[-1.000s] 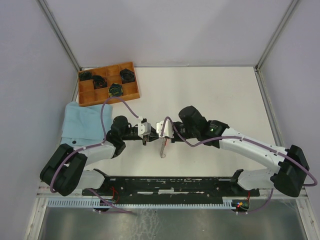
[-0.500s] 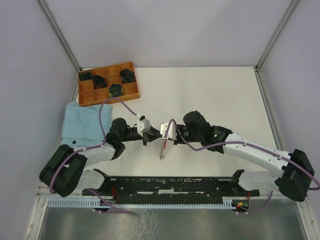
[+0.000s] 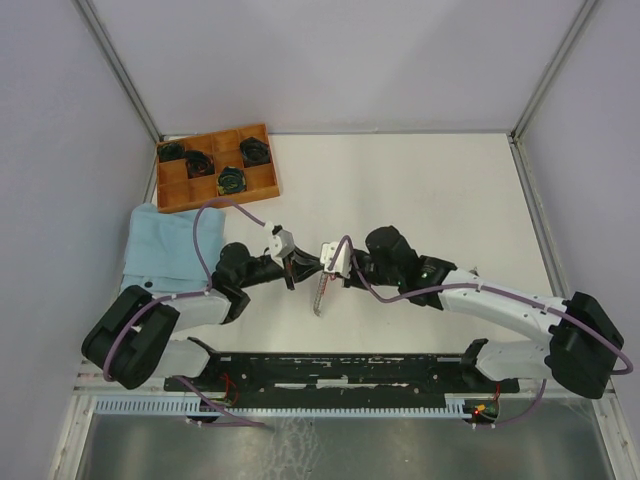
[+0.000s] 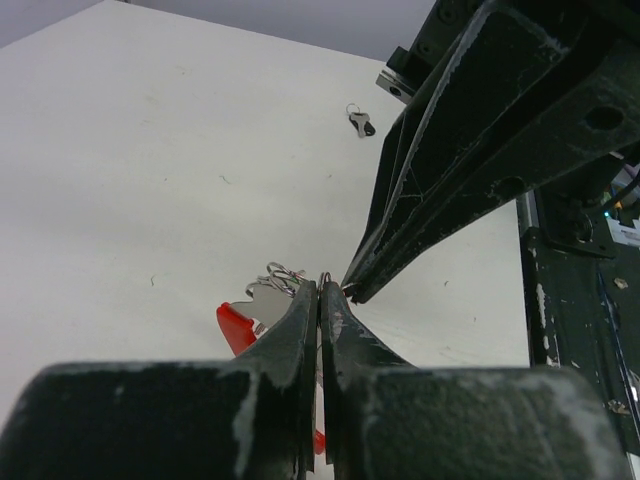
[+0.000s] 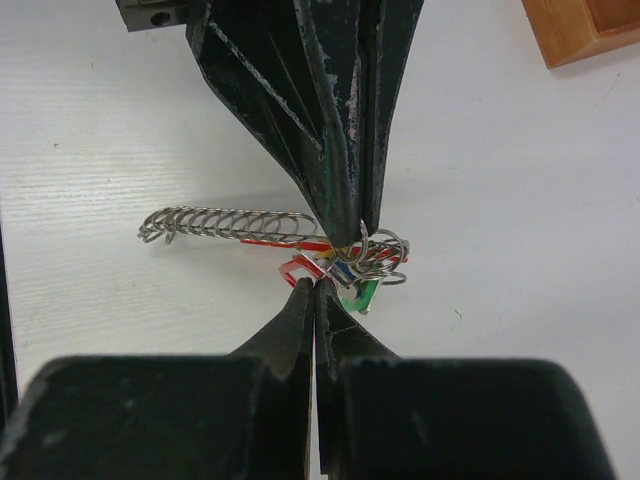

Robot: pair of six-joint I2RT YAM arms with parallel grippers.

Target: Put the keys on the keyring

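Note:
Both grippers meet tip to tip mid-table. My left gripper (image 3: 303, 267) (image 4: 321, 290) is shut on the thin metal keyring (image 5: 386, 250). The ring's red strap (image 5: 275, 243) and silver chain (image 5: 225, 222) trail off it; in the top view the chain (image 3: 319, 296) hangs down towards the table. My right gripper (image 3: 323, 268) (image 5: 315, 288) is shut on the red-headed key (image 5: 299, 270) at the ring. A green-headed key (image 5: 360, 296) and a blue-headed key (image 5: 344, 271) bunch beside it. The red key head (image 4: 236, 326) also shows in the left wrist view. A small loose key (image 4: 360, 122) lies farther off on the table.
A wooden compartment tray (image 3: 262, 185) holding dark round coils stands at the back left; its corner (image 5: 580, 25) shows in the right wrist view. A light blue cloth (image 3: 165, 245) lies behind the left arm. A black rail (image 3: 340, 368) runs along the near edge.
Both grippers have stayed shut and together. The right arm has moved slightly lower, the left wrist has tilted up, and the hanging chain has shifted slightly left.

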